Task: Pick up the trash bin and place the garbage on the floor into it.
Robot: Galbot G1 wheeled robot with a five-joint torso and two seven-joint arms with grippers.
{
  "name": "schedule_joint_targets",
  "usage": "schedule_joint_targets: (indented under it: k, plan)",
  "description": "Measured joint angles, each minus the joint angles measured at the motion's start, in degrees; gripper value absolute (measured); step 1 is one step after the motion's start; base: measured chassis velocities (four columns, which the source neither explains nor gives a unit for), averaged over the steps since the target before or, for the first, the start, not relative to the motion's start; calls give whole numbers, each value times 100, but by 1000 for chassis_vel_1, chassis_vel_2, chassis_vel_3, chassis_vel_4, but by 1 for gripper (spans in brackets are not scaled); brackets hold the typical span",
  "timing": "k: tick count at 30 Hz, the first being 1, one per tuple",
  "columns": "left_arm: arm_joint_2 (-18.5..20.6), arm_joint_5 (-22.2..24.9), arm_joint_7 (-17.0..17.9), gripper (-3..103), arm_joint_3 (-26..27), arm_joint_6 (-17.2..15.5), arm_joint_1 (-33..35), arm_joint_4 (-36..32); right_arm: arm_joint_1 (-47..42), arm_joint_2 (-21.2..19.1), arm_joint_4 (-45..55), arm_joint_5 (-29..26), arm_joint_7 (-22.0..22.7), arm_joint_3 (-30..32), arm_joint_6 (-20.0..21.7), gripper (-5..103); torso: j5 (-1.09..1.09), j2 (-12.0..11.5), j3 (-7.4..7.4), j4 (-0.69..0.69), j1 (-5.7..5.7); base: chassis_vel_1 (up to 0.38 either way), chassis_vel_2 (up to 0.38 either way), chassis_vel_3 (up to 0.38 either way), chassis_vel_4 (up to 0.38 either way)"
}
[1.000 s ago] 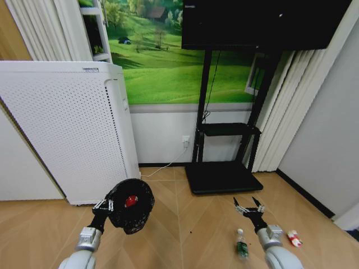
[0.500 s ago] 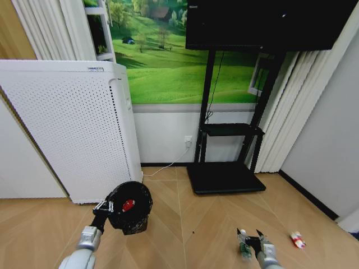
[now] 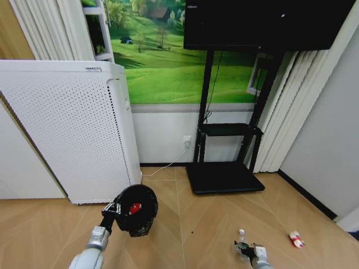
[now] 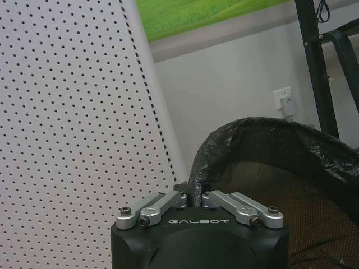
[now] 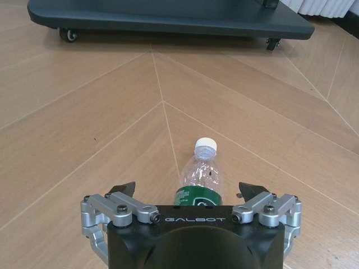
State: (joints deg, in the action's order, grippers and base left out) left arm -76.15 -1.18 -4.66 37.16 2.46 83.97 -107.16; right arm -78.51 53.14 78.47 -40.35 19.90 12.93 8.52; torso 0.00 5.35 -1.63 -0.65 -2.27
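Observation:
My left gripper (image 3: 114, 212) is shut on the rim of the trash bin (image 3: 137, 212), a small black round bin held off the floor and tilted, mouth toward me. A red-and-white wrapper (image 3: 134, 209) lies inside it. The left wrist view shows the gripper (image 4: 195, 197) pinching the bin's (image 4: 269, 168) bag-lined rim. Low over the floor at lower right, my right gripper (image 3: 247, 250) is at the clear bottle (image 3: 242, 240). In the right wrist view this gripper (image 5: 187, 189) is open, one finger on each side of the green-labelled, white-capped bottle (image 5: 202, 174). A red-and-white packet (image 3: 295, 239) lies farther right.
A tall white perforated appliance (image 3: 67, 129) stands close behind the bin on the left. A black TV stand with a wheeled base (image 3: 224, 178) stands ahead by the wall, its base (image 5: 168, 14) beyond the bottle. Curtains and a wall close the right side.
My right gripper has dropped from above the floor down to the bottle, fingers now straddling it. The bin in my left gripper has shifted slightly right and lower. The view has shifted a little.

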Motion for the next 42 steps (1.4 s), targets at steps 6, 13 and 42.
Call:
schedule_joint_targets:
  k: [6, 13, 42]
  plan:
    - [-1, -76, -9, 6, -95, 73, -18, 113, 338, 71, -679, 239, -270, -186, -167, 100, 0, 0, 0, 0, 0, 0, 0, 0, 0]
    - [-27, -120, -13, 6, -155, 132, -36, 225, 618, 173, -1157, 360, -325, -366, -203, 100, 0, 0, -1, -1, 0, 0, 0, 0, 0]
    - [44, -115, -16, 6, -125, 277, -35, 505, 958, 288, -1775, 683, -512, -627, -312, 26, -2, 2, 1, 0, 0, 0, 0, 0, 0]
